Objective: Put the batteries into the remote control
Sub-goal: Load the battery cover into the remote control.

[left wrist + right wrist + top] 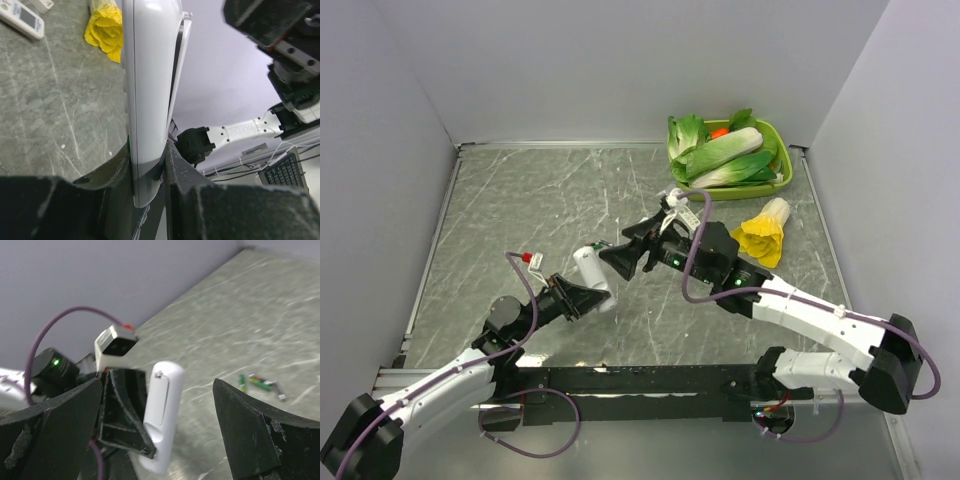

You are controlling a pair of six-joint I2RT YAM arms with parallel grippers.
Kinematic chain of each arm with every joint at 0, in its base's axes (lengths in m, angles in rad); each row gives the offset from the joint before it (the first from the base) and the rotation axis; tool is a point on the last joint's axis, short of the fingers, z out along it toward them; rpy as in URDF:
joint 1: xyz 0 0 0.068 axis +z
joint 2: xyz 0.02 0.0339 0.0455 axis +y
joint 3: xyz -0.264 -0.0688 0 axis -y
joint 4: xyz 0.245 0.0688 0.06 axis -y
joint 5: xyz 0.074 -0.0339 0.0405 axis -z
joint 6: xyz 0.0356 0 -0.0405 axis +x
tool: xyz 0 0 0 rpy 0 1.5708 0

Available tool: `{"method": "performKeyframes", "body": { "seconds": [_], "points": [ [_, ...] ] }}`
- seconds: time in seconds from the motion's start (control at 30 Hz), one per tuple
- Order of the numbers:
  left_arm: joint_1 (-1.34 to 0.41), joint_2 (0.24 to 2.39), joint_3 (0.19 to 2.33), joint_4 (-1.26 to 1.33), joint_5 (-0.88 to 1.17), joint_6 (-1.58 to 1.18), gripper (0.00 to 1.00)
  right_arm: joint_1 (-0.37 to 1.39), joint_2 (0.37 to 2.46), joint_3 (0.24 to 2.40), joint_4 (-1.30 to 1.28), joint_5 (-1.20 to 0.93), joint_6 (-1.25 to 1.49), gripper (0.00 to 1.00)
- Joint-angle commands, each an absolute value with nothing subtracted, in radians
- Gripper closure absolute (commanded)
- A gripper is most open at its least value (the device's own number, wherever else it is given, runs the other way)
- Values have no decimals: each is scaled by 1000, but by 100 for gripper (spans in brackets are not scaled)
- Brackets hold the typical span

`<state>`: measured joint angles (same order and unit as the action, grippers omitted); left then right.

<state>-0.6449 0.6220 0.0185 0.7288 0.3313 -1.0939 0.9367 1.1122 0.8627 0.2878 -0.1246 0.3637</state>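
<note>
Your left gripper (148,172) is clamped tight on the lower end of the remote control (591,270). It holds the remote off the table, down and left of the green tray (783,150) and well apart from it. The remote stands edge-on between the fingers, and a long inset panel shows on the face turned toward your right wrist camera.

Your right gripper (628,255) has its fingers spread wide with nothing between them. It sits just beside the remote's free end, on the tray side.

A yellow-leaved cabbage (763,235) lies just below the tray. A few small cells (259,382) lie on the table, some green-wrapped and too blurred to sort further.
</note>
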Motion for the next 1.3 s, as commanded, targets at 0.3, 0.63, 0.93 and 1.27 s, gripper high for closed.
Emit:
{"method": "performKeyframes", "body": {
  "seconds": [0.3,0.63,0.93,1.27],
  "points": [
    [-646,623,-32,873,422,-1088,99,868,1333,885,459,-528,620,1],
    [-646,650,-31,905,449,-1088,99,838,1430,867,629,-626,727,23],
    [-646,657,-28,917,466,-1085,99,824,1493,853,727,-669,788,67],
    [-647,646,-25,899,472,-1075,99,824,1485,834,726,-681,772,95]
  ]
}}
